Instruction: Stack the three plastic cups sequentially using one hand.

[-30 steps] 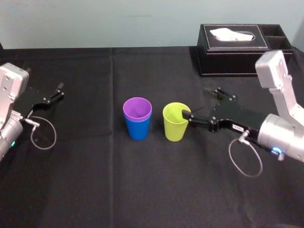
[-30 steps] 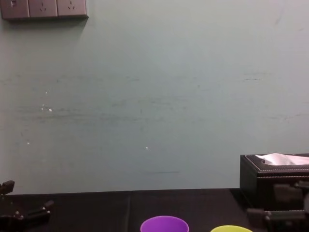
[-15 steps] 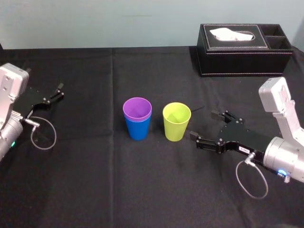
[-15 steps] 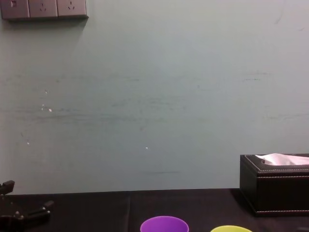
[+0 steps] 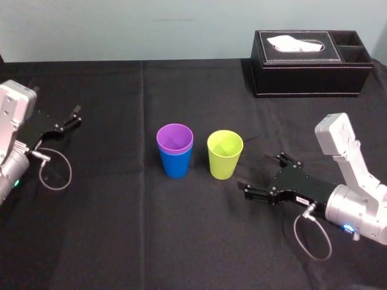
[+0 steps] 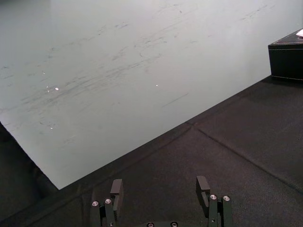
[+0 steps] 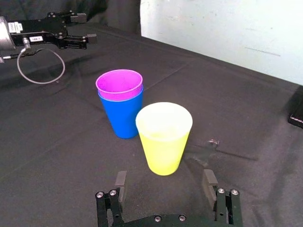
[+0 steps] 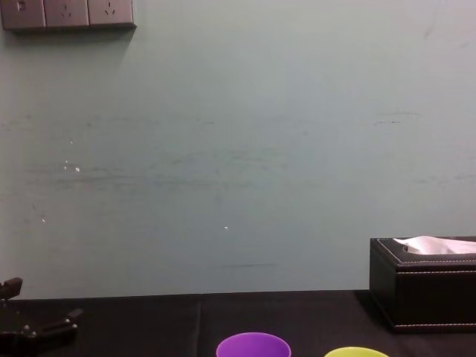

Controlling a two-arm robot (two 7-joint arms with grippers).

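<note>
A purple cup (image 5: 175, 138) sits nested inside a blue cup (image 5: 175, 164) at the table's middle. Just right of them a lime cup (image 5: 225, 154) stands upright on its own. My right gripper (image 5: 262, 174) is open, low over the cloth a short way right and in front of the lime cup, touching nothing. In the right wrist view the lime cup (image 7: 164, 139) stands just beyond the open right gripper (image 7: 164, 184), with the purple cup (image 7: 119, 84) and the blue cup (image 7: 122, 116) behind it. My left gripper (image 5: 71, 118) rests open at the far left.
A black tissue box (image 5: 311, 63) stands at the back right, also seen in the chest view as the tissue box (image 8: 424, 286). Black cloth (image 5: 181, 241) covers the table. A pale wall (image 8: 238, 149) rises behind the table's far edge.
My right gripper has drawn back from the lime cup's rim, lower and toward the table's front right. The lime cup stays upright where it was. The left arm has not moved.
</note>
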